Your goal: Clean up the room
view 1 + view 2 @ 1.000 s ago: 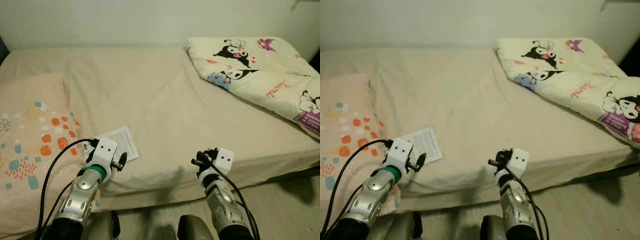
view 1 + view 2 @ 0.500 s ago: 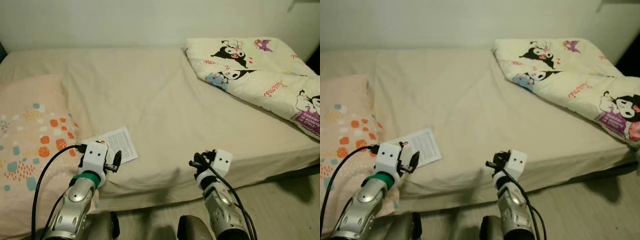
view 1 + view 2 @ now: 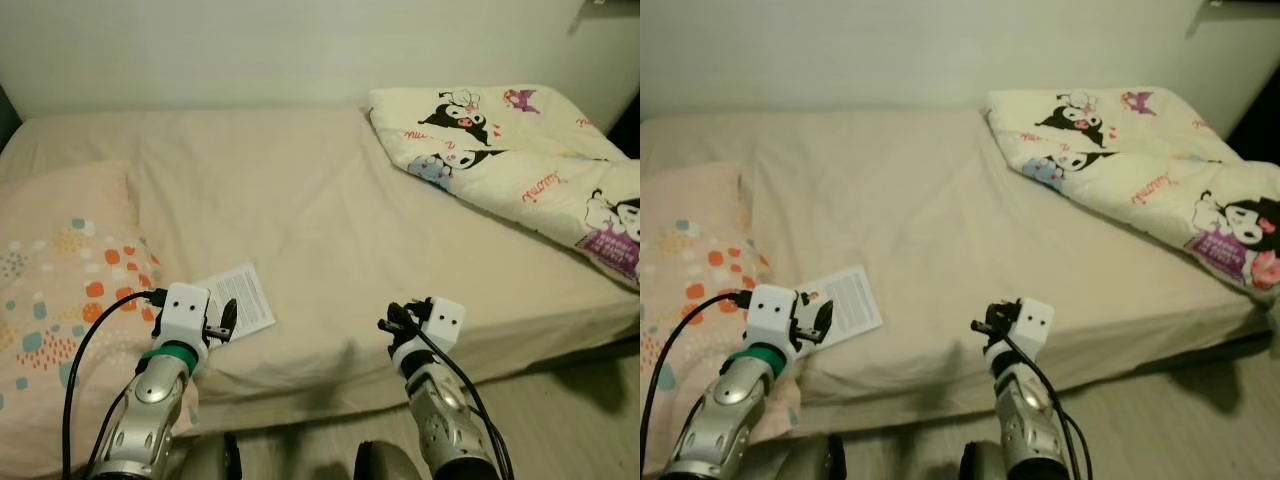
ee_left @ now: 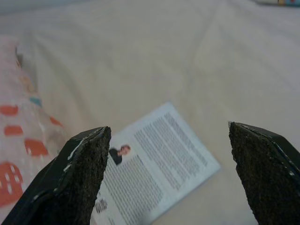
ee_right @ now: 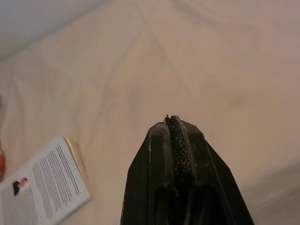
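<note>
Two grippers hover over the near edge of a bed (image 3: 330, 210) covered with a beige sheet. The left gripper (image 4: 168, 173) is spread wide and holds nothing; between its two black fingers (image 4: 77, 176) lies a book, flat on the sheet, showing columns of small text and a small portrait photo. The book sits just beyond that gripper's tips, near the left front part of the mattress and just right of a pillow (image 3: 60, 280) patterned with orange, teal and yellow marks. The right gripper (image 5: 174, 136) is pressed fully closed with nothing between its fingers; it hangs above bare sheet near the front edge of the bed, well to the right of the book. A cream quilt (image 3: 520, 160) printed with cartoon characters lies bunched at the far right of the bed, its near end reaching the right edge of the mattress. A pale wall (image 3: 300, 45) runs along the far side of the bed, and a strip of light floor (image 3: 570, 410) shows at the near right. A black cable (image 3: 85, 350) loops from the left wrist down past the silver forearm.
</note>
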Robot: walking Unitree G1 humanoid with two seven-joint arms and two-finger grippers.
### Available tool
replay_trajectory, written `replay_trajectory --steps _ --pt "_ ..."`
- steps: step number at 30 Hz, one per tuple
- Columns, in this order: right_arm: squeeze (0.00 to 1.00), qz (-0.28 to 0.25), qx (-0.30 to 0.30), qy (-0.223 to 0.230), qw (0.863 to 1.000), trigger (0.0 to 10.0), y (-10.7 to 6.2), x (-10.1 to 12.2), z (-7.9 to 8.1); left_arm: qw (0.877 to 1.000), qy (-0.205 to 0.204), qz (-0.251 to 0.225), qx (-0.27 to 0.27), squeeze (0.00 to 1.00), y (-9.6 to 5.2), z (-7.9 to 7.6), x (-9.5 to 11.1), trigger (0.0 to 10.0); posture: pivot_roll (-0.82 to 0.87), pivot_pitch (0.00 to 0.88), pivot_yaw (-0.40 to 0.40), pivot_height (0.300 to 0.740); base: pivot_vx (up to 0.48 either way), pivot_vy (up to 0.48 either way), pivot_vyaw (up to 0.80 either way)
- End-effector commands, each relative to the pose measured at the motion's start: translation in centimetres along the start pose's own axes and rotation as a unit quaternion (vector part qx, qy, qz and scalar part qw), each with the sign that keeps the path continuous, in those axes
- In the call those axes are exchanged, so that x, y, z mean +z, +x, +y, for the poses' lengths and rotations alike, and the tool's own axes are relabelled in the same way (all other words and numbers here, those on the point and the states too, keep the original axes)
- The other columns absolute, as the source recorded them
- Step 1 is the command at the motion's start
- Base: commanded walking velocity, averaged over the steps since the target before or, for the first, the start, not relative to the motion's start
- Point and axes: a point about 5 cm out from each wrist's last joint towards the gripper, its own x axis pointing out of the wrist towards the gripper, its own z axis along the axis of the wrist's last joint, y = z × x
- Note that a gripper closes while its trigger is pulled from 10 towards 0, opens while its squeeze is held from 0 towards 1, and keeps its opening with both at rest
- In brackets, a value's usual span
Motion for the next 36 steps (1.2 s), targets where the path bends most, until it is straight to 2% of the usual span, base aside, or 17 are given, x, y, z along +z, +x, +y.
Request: replay_trajectory --steps 1,3,7,11,15,17,19,21,22,23,25,26,30,33,36 --pt "0.00 0.003 -0.007 0.009 1.000 10.0 0.0 -0.1 -0.3 1.000 -0.001 0.007 0.000 0.00 0.1 0.0 -0.1 10.0 0.10 0.000 -0.026 0.685 0.000 0.000 0.00" --pt "0.00 0.001 0.008 0.001 1.000 10.0 0.3 0.2 0.4 1.000 0.000 0.000 0.001 0.00 0.7 0.0 0.6 10.0 0.13 0.000 -0.019 0.700 0.000 0.000 0.00" --pt "0.00 -0.001 0.011 0.000 1.000 10.0 0.4 0.3 0.6 1.000 0.000 -0.002 0.001 0.00 0.7 0.1 0.8 10.0 0.13 0.000 -0.019 0.705 0.000 0.000 0.00" --pt "0.00 -0.001 0.018 -0.001 1.000 10.0 0.3 0.1 0.8 1.000 0.001 0.000 -0.008 0.00 -0.1 -0.2 0.5 10.0 0.13 0.018 0.001 0.720 0.000 0.000 0.00" --pt "0.00 0.003 0.006 0.016 1.000 10.0 -0.4 -0.5 0.1 1.000 -0.008 0.016 0.016 0.00 -0.6 0.1 -0.5 10.0 0.13 0.000 0.009 0.740 0.000 0.000 0.00" --pt "0.00 0.000 0.002 0.017 1.000 10.0 -0.6 -0.4 -0.1 1.000 -0.002 0.012 0.009 0.00 -0.4 0.1 -0.2 10.0 0.13 0.000 0.011 0.740 0.000 0.000 0.00" --pt "0.00 -0.002 -0.020 0.037 0.999 10.0 -0.6 -0.4 -0.7 1.000 0.018 0.008 -0.012 0.00 -0.1 0.0 -0.1 10.0 0.13 0.000 0.031 0.740 0.000 0.000 0.00" --pt "0.00 0.003 -0.030 0.045 0.999 10.0 -0.6 -0.7 -1.0 1.000 0.017 0.010 -0.015 0.00 0.0 0.0 -0.2 10.0 0.13 0.000 0.036 0.740 0.000 0.000 0.00" --pt "0.00 0.009 -0.049 0.066 0.997 10.0 -0.9 -1.2 -1.5 1.000 0.006 0.019 -0.018 0.00 -0.2 0.0 -0.7 10.0 0.12 0.000 0.049 0.740 0.000 0.000 0.00" --pt "0.00 0.009 -0.049 0.066 0.997 10.0 -0.9 -1.2 -1.5 1.000 0.006 0.019 -0.018 0.00 -0.2 0.0 -0.7 10.0 0.12 0.000 0.049 0.740 0.000 0.000 0.00" --pt "0.00 0.012 -0.079 0.095 0.992 10.0 -1.5 -1.9 -2.3 0.999 -0.004 0.030 -0.019 0.00 -0.9 0.0 -1.5 10.0 0.11 0.000 0.052 0.740 0.000 0.000 0.00" --pt "0.00 0.010 -0.082 0.097 0.992 10.0 -1.4 -1.7 -2.5 0.999 -0.009 0.031 -0.029 0.00 -0.9 -0.4 -1.4 10.0 0.11 0.000 0.042 0.740 0.000 0.000 0.00" --pt "0.00 0.008 -0.078 0.088 0.993 10.0 -1.2 -1.3 -2.5 0.999 -0.010 0.028 -0.036 0.00 -0.6 -1.0 -1.2 10.0 0.12 0.000 0.033 0.740 0.000 0.000 0.00" --pt "0.00 0.033 -0.061 0.050 0.996 10.0 -1.1 -1.9 -2.1 0.999 -0.012 0.028 -0.022 0.00 -0.3 -1.4 -1.2 10.0 0.11 0.000 0.012 0.740 0.000 0.000 0.00" --pt "0.00 0.036 -0.050 0.040 0.997 10.0 -1.3 -2.1 -1.4 0.999 -0.022 0.037 -0.022 0.00 -0.2 -1.8 -1.3 10.0 0.13 0.000 -0.002 0.740 0.000 0.000 0.00"
